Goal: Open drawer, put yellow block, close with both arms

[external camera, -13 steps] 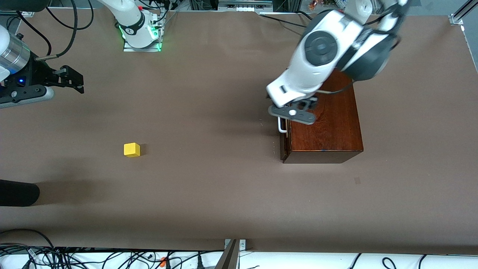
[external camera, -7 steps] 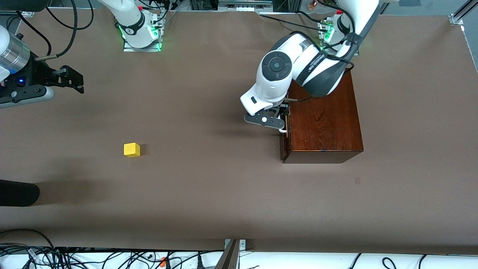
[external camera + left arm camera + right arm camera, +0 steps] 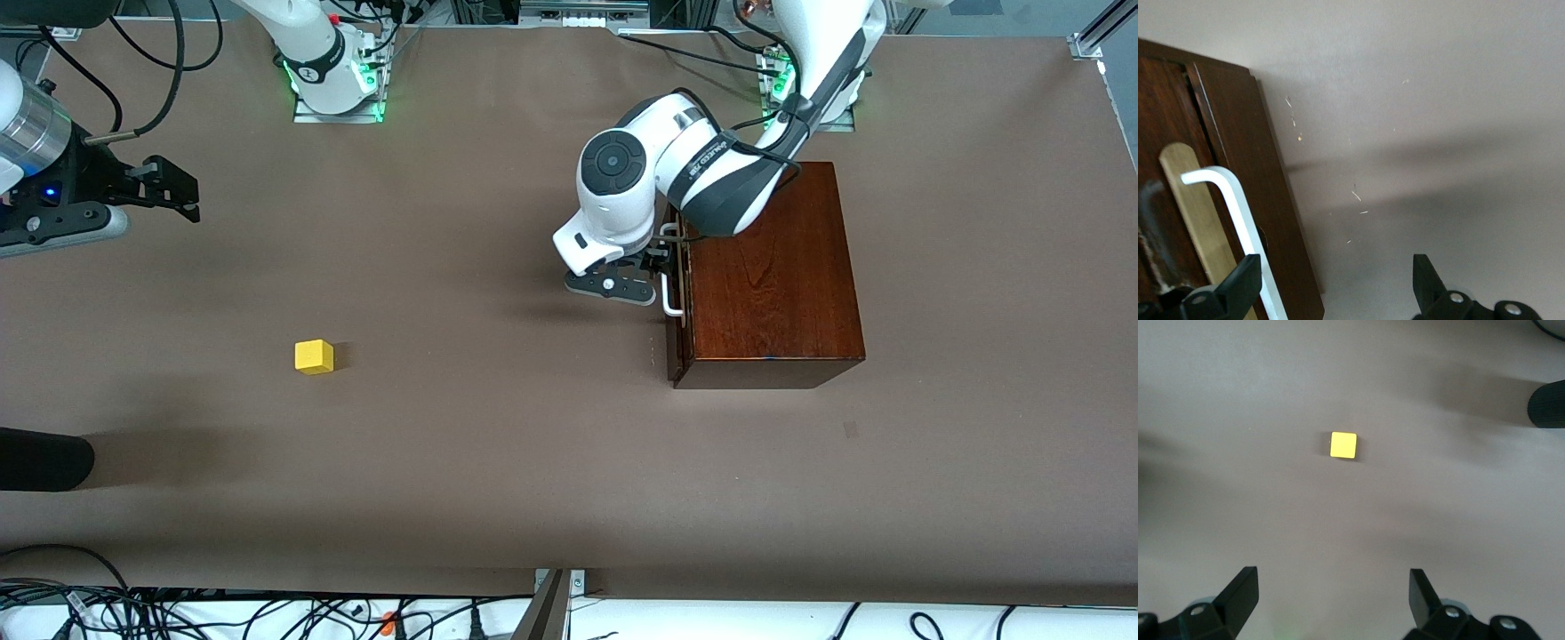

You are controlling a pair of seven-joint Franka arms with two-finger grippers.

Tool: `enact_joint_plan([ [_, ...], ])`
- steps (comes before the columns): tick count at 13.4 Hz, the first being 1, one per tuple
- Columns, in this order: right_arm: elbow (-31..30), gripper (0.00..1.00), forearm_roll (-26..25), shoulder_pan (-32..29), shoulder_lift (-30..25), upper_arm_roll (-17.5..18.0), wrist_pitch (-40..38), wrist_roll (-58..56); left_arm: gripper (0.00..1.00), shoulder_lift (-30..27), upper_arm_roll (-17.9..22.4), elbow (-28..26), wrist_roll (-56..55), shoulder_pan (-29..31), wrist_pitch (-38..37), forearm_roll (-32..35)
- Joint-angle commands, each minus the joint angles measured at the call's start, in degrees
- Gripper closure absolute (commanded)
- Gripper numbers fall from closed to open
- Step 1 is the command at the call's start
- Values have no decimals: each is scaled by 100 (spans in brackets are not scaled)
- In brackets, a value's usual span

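Observation:
The dark reddish-brown wooden box (image 3: 773, 267) stands toward the left arm's end of the table. Its drawer (image 3: 675, 342) looks shut, with the white handle (image 3: 669, 298) on its front. My left gripper (image 3: 656, 264) is low in front of the drawer, level with the handle. In the left wrist view this gripper (image 3: 1335, 287) is open, one finger (image 3: 1238, 287) lies over the handle (image 3: 1238, 213) and the other over bare table. The yellow block (image 3: 314, 356) lies on the table toward the right arm's end. My right gripper (image 3: 188, 197) waits open, in the air; its wrist view shows the gripper (image 3: 1331, 593) and the block (image 3: 1343, 445).
A black rounded object (image 3: 44, 458) juts in at the right arm's end, nearer the camera than the block; it also shows in the right wrist view (image 3: 1548, 403). The green-lit arm bases (image 3: 336, 84) (image 3: 782, 76) and cables line the table's edges.
My left arm has swung down from over the box's top to in front of the drawer, bringing its gripper level with the handle. The right arm and the block have not moved.

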Motion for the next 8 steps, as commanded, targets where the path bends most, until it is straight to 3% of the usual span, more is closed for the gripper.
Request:
enact_joint_plan([
  [1, 160, 0, -63, 19, 55, -19, -132, -94, 0, -48, 54, -114, -712, -263, -185, 401],
  [8, 160, 0, -63, 19, 55, -27, -123, -85, 0, 127, 36, -184, -1208, -449, -467, 1404],
])
